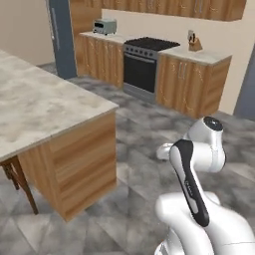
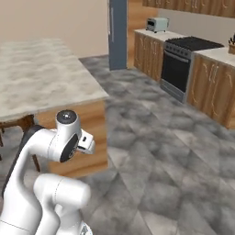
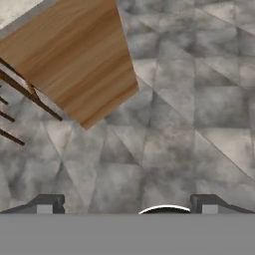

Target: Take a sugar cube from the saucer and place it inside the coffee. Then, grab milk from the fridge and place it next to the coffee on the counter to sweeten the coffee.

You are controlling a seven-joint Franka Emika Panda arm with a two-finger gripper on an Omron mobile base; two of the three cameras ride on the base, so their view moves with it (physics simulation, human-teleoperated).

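Note:
My gripper (image 3: 127, 208) is open, its two dark fingertips (image 3: 46, 204) wide apart with nothing between them, looking down at grey floor tiles beside the wooden corner of the island. The arm is folded close over the base, its hand (image 1: 163, 151) held low. A slice of the tall dark blue-grey fridge (image 1: 61, 40) with its silver handle stands at the far side of the room, also seen as the fridge (image 2: 118, 32). The marbled counter (image 1: 199, 54) over wooden cabinets runs along the back wall. The sugar cube, saucer, coffee and milk are out of view.
A marbled island (image 1: 40, 104) with wooden sides stands close on the left, a dark wooden stool (image 1: 17, 179) tucked beside it. A black stove (image 1: 142, 64), a toaster (image 1: 104, 26) and a knife block (image 1: 193, 42) line the back counter. Open tiled floor (image 2: 174, 151) lies ahead.

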